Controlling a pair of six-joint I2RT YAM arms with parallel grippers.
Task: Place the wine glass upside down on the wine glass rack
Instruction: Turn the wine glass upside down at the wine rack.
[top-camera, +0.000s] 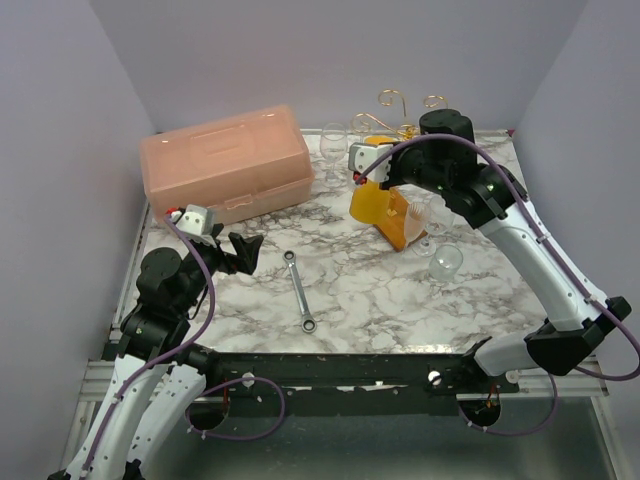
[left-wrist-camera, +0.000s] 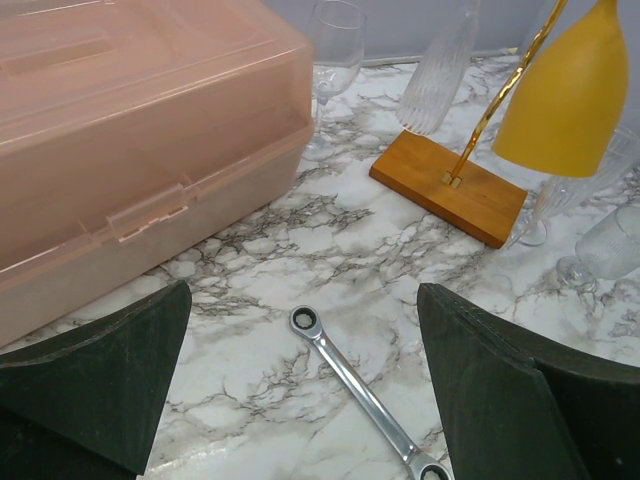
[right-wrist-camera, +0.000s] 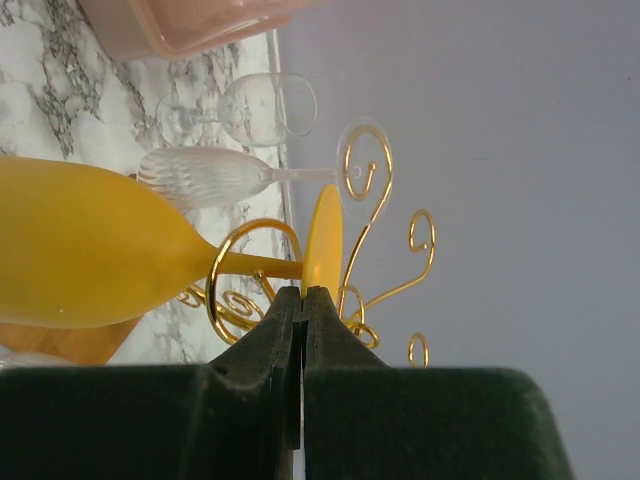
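Stemware is going onto the hanger right now: the right end effector (right-wrist-camera: 303, 295) is clamped on the rim of the yellow wine glass (right-wrist-camera: 90, 250) at its flat foot, holding it bowl-down up against the wine glass rack (top-camera: 396, 101), which stands at about one o'clock on the desk (top-camera: 360, 290). From the wrist view the stem looks to run through one of the gold curls, with the foot just outside that loop, though I can't tell whether the wire is bearing any of the weight. The bowl hangs above the rack's wooden base. To my eye the hanging is nearly done and what is left is seating and letting go. To do that well, I'd lower slowly until the foot rests flat on the wire on both sides of the stem, keep the stem plumb so the bowl doesn't swing, and part the fingers only a little, drawing straight back. A ribbed glass (right-wrist-camera: 200, 178) sits on the neighbouring curl, so there's little room for sideways drift. The thin stand could tip if pushed. Over at eight o'clock the left end effector (left-wrist-camera: 300, 335) hangs with its fingers wide apart above the marble, holding nothing, a wrench (top-camera: 300, 290) just beyond it and a pink storage box (top-camera: 228, 165) at ten o'clock.
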